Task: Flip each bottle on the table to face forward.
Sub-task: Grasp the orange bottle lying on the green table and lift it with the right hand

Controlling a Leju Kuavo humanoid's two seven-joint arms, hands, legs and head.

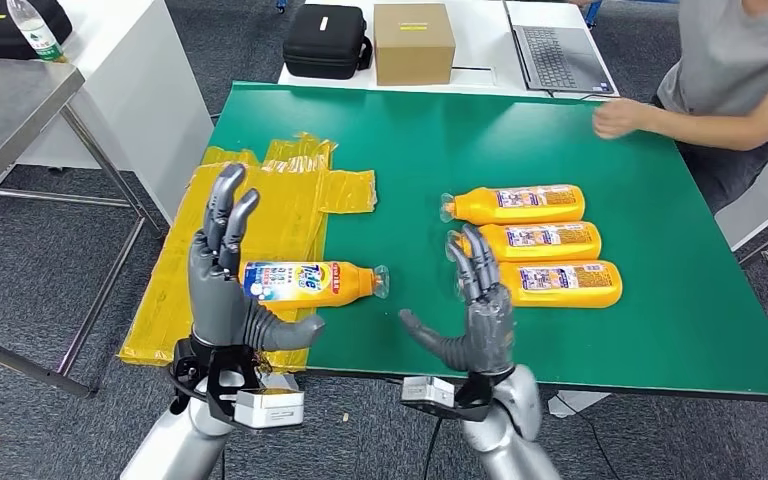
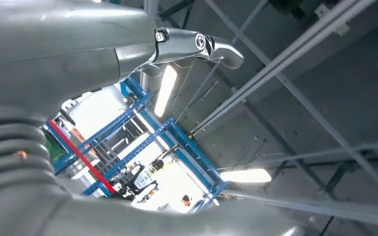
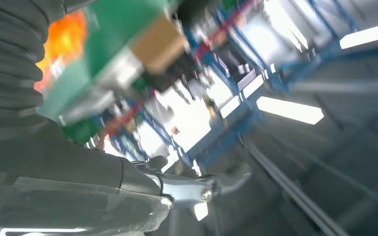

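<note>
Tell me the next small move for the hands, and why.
Probably lower the right hand toward the nearest bottle in the group of three. Both hands are raised, open and empty, the left hand near the lone bottle, and those three show small back labels.

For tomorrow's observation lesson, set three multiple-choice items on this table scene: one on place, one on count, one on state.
1. Where does the bottle nearest the left hand lie?
A. near the green table's left edge
B. on the laptop
C. on the floor

2. How many orange bottles lie on the green table?
A. two
B. four
C. six

3. What is the right hand doing?
A. gripping a bottle
B. holding nothing, fingers spread
C. pressing the box

Answers: 1 A, the single bottle lies there; 2 B, three stacked rows plus one; 3 B, its fingers are apart.
</note>
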